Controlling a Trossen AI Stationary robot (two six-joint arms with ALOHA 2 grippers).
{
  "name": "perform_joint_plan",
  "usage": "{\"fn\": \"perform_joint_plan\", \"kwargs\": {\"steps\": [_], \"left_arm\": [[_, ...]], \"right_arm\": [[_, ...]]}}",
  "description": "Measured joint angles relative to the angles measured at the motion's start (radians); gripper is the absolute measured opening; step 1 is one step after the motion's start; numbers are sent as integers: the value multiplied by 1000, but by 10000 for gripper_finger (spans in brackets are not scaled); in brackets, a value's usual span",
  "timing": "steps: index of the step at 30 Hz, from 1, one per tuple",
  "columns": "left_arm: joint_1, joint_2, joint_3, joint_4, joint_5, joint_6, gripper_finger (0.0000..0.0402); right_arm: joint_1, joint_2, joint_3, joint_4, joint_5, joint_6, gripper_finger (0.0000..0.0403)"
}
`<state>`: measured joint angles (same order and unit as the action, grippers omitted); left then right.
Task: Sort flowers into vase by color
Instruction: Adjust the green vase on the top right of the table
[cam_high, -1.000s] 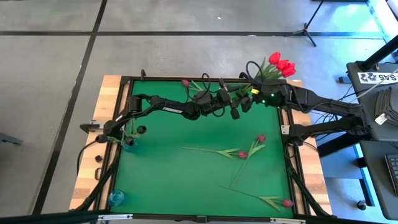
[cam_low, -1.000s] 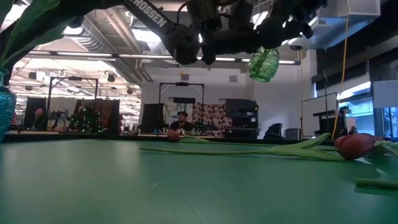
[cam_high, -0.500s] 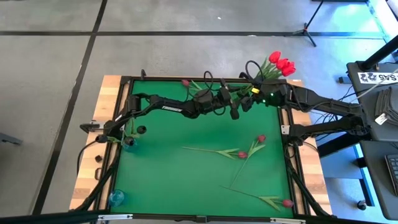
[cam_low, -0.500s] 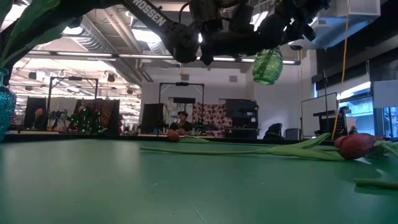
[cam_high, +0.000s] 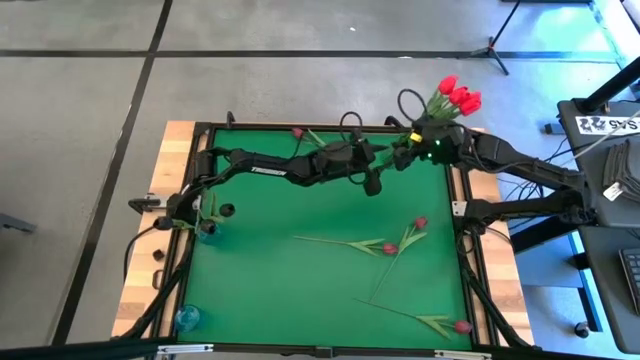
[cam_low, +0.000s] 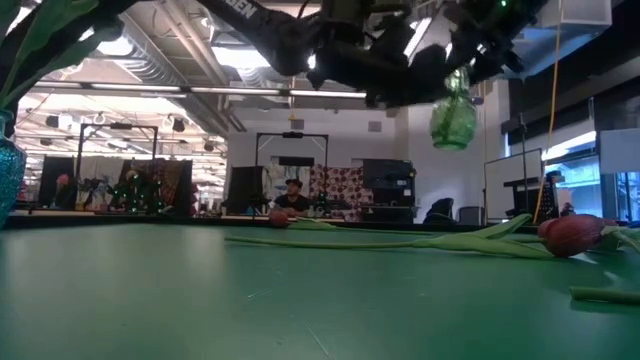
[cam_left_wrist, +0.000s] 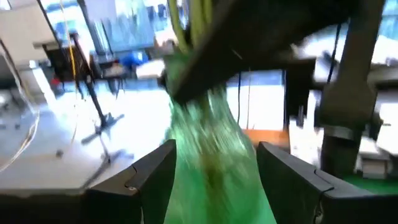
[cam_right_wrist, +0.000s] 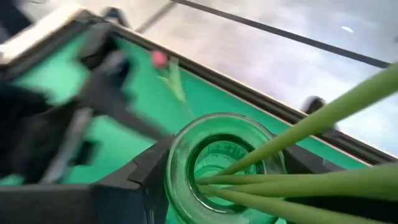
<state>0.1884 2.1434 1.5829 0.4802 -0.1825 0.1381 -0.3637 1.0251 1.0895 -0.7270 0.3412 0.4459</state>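
A green glass vase (cam_low: 452, 118) with three red flowers (cam_high: 457, 98) hangs in the air over the table's far right part. My right gripper (cam_high: 415, 148) is shut on it. My left gripper (cam_high: 373, 183) reaches in from the table's left. In the left wrist view its fingers (cam_left_wrist: 155, 177) stand apart, with the vase's body (cam_left_wrist: 214, 137) between or just past them. Three flowers (cam_high: 390, 248) lie loose on the green mat on the right, and one (cam_high: 298, 132) lies at the far edge. My right gripper pinches the vase's neck just under the rim (cam_right_wrist: 180, 155) between its two fingers (cam_right_wrist: 146, 171). They come slanting down from the table's right side. The vase hangs clear of the table, roughly upright, with the green stems (cam_right_wrist: 311, 124) rising out of its mouth. My left gripper's fingers flank the vase's body; whether they touch it I cannot tell.
A blue vase (cam_high: 207, 232) with a green stem stands near the left edge, and a second blue vase (cam_high: 187, 318) stands at the near left corner. A flower head (cam_low: 570, 235) lies on the mat at the right.
My right gripper has carried the green vase toward the table's right edge, and the red flower heads have swung that way too. The vase stays clear of the table. My left hand has sunk a little and has tipped at the wrist.
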Motion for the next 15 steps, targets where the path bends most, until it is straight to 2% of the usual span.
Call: {"fn": "perform_joint_plan", "kwargs": {"steps": [4,8,15], "left_arm": [[-3,-46,-11,-201,-43,-7,217],[-2,-137,-72,-304,-52,-68,217],[-31,-421,-352,-351,-123,-226,217]], "right_arm": [[-88,-4,1,-64,32,-4,220],[-197,-4,-30,-93,58,-25,220],[-386,5,-202,59,80,-39,220]]}}
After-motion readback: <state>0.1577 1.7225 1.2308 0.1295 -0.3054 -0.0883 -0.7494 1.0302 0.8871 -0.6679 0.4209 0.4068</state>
